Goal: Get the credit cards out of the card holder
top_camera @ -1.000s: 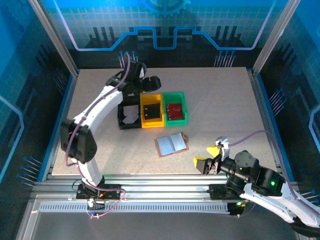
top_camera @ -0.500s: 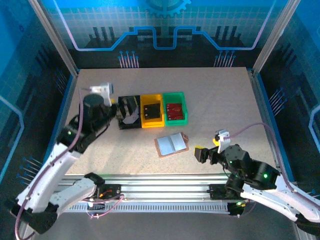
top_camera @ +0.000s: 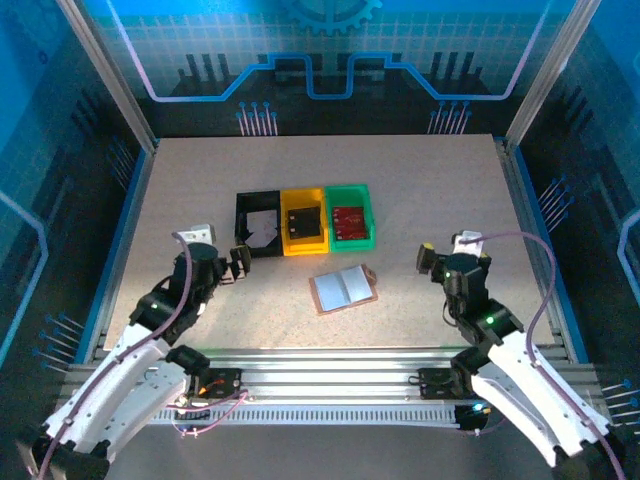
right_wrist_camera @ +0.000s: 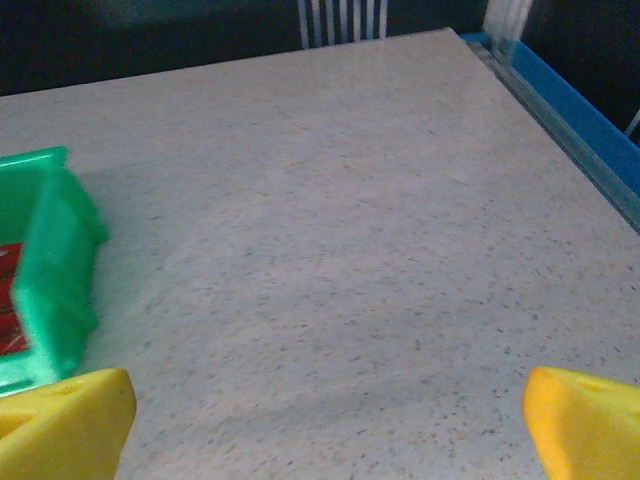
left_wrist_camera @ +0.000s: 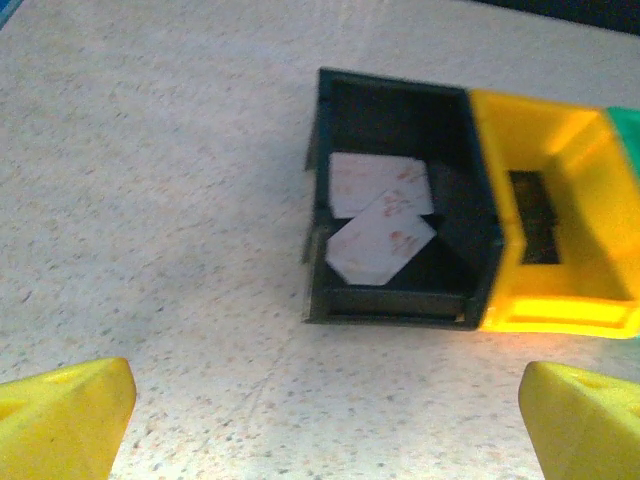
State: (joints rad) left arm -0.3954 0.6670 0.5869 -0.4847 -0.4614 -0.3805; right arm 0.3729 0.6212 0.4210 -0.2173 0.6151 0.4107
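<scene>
The card holder (top_camera: pixel 343 288) lies open and flat on the table, pale inside up, with no gripper touching it. Two white credit cards (top_camera: pixel 262 228) (left_wrist_camera: pixel 380 215) lie overlapping in the black tray (top_camera: pixel 240 215) (left_wrist_camera: pixel 400 305). A dark card (top_camera: pixel 302 220) (left_wrist_camera: pixel 535 215) sits in the yellow tray (top_camera: pixel 305 248) (left_wrist_camera: pixel 550 315), and a red card (top_camera: pixel 348 217) (right_wrist_camera: pixel 8 300) in the green tray (top_camera: pixel 352 243) (right_wrist_camera: pixel 60 270). My left gripper (top_camera: pixel 238 264) (left_wrist_camera: pixel 325 430) hangs open just in front of the black tray. My right gripper (top_camera: pixel 443 262) (right_wrist_camera: pixel 325 430) is open over bare table right of the card holder.
The three trays stand side by side behind the card holder. A blue rail (right_wrist_camera: pixel 570 110) borders the table's right edge. Bare table stretches to the right of the green tray and in front of the trays.
The left arm has drawn back from above the black tray to hang just in front and left of it. The right arm has swung up from the front edge to the card holder's right.
</scene>
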